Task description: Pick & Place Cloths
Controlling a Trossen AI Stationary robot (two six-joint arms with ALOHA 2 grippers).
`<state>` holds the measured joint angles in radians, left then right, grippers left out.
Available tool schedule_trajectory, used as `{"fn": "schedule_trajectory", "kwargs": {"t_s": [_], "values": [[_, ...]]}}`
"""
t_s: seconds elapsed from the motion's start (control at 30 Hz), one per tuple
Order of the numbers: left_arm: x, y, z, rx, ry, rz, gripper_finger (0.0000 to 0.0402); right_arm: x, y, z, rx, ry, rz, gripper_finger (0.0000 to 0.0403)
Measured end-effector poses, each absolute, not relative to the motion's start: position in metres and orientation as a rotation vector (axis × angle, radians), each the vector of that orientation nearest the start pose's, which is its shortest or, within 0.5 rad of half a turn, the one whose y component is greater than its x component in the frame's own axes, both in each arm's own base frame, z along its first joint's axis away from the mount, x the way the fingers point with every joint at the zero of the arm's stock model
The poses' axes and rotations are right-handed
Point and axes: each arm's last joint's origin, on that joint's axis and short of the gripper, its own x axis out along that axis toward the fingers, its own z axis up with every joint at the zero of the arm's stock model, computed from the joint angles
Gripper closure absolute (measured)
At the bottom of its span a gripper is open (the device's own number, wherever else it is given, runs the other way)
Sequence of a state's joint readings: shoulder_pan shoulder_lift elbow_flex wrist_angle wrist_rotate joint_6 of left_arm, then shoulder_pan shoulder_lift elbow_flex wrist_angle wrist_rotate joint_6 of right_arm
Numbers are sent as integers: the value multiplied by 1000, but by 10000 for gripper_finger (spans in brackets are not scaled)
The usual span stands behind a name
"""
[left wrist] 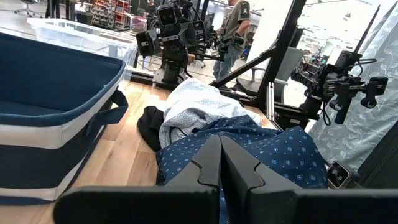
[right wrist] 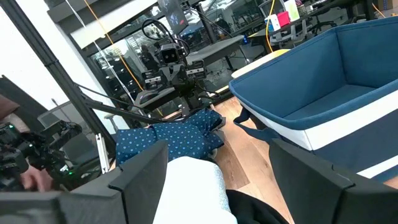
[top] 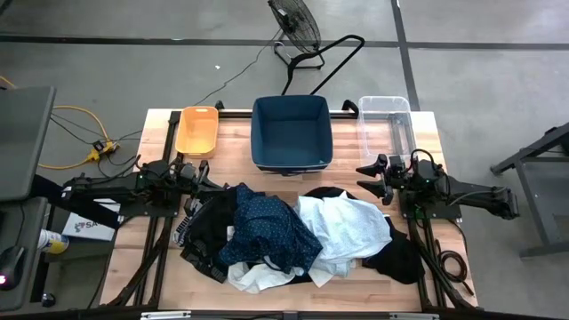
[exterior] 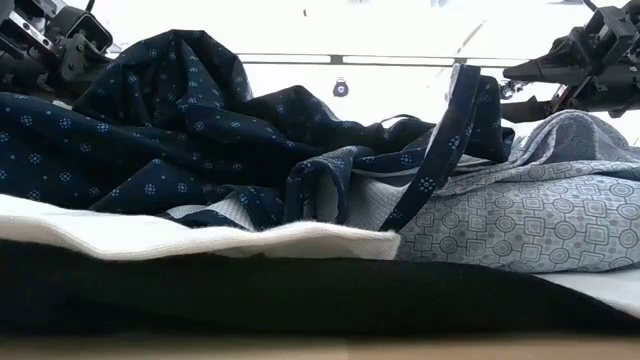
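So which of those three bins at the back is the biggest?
The navy bin in the middle. It is wider and deeper than the orange bin on its left and the clear bin on its right.

Even overhead light (blown-out low background)

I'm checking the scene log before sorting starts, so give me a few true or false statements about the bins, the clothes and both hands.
1. The navy bin holds a shirt. False: it is empty, as are the orange bin and the clear bin.
2. The navy patterned garment lies on the pile. True.
3. The left hand grips a sock. False: it is shut on nothing, beside the pile.
4. The right hand is open. True.
5. The navy bin stands between the other two. True.
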<state>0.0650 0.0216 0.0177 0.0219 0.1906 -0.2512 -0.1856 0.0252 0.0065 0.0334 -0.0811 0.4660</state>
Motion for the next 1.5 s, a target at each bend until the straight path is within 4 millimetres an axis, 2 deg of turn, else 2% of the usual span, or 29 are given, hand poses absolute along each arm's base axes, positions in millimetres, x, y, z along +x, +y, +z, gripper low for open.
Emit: {"fn": "schedule_trajectory", "kwargs": {"t_s": [0.43, 0.57, 0.7, 0.83, 1.0, 1.23, 1.33, 1.5], "values": [[98, 1, 171, -248, -8, -128, 402, 97, -16, 167, 464, -39, -99, 130], [97, 0, 173, -338, -24, -152, 402, 97, -16, 167, 463, -39, -99, 130], [96, 0, 180, -314, -14, -164, 402, 97, -16, 167, 464, -39, -99, 130], [94, 0, 193, -138, -60, -145, 402, 97, -16, 167, 464, -39, -99, 130], [98, 3, 208, -135, 7, -53, 402, 98, -16, 167, 464, -38, -99, 130], [129, 8, 229, -146, 307, 70, 402, 97, -16, 167, 464, -39, -99, 130], [150, 7, 242, -147, 385, 56, 402, 98, -16, 167, 464, -39, -99, 130], [183, -6, 256, -131, 466, -21, 402, 98, -16, 167, 464, -39, -99, 130]]}}
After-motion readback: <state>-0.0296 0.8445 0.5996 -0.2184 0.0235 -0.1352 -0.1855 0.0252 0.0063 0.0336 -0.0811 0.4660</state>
